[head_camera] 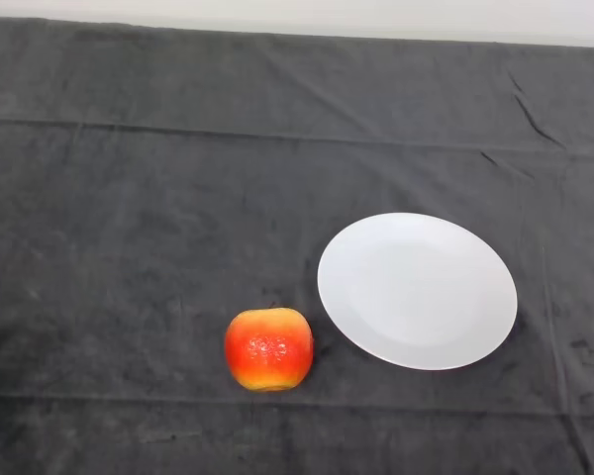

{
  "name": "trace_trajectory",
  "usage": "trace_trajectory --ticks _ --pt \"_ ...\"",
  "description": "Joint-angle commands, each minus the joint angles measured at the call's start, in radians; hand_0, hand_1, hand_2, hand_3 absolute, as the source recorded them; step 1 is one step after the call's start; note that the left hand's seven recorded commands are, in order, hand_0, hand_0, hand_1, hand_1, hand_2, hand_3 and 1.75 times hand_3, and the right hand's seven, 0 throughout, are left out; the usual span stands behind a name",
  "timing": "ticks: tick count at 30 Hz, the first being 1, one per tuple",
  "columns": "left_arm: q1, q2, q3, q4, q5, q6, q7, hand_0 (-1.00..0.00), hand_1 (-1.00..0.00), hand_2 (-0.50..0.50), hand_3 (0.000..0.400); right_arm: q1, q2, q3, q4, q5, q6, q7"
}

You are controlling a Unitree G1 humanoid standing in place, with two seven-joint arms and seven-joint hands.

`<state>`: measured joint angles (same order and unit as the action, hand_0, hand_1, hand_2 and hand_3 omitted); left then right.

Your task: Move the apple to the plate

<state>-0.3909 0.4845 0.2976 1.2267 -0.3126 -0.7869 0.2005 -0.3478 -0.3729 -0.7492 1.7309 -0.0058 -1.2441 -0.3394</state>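
A red and yellow apple [268, 348] sits upright on the dark cloth near the table's front edge, a little left of centre. A round white plate [417, 290] lies to its right and slightly farther back, with nothing on it. A narrow strip of cloth separates the apple from the plate's rim.
The dark cloth [178, 198] covers the whole table, with creases at the far right. The table's far edge runs along the top of the view against a pale wall.
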Motion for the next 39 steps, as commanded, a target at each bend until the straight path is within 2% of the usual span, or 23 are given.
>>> trace_trajectory --ticks 1,10,16,29,34,39 --pt "-0.048 0.048 0.004 0.01 0.023 0.01 -0.011 0.0 0.0 0.0 0.0 0.033 0.126 -0.0092 0.075 -0.0052 0.06 0.0001" --pt "-0.058 0.044 -0.038 -0.015 0.09 -0.005 -0.007 0.0 0.0 0.0 0.0 0.033 0.126 -0.0093 0.074 -0.0054 0.06 0.0" --pt "-0.042 0.047 -0.07 -0.093 0.132 0.005 -0.007 0.0 0.0 0.0 0.0 0.033 0.126 -0.0093 0.074 -0.0054 0.06 0.0001" --pt "0.124 0.051 -0.144 -0.469 0.233 0.051 0.01 0.0 0.0 0.0 0.0 0.034 0.127 -0.008 0.071 -0.0038 0.062 0.0005" --pt "0.192 0.051 -0.177 -0.613 0.275 0.095 -0.001 0.0 0.0 0.0 0.0 0.034 0.128 -0.007 0.069 -0.0027 0.064 0.0007" --pt "0.231 0.044 -0.215 -0.736 0.315 0.159 -0.016 0.0 0.0 0.0 0.0 0.035 0.128 -0.0057 0.067 -0.0013 0.065 0.001"
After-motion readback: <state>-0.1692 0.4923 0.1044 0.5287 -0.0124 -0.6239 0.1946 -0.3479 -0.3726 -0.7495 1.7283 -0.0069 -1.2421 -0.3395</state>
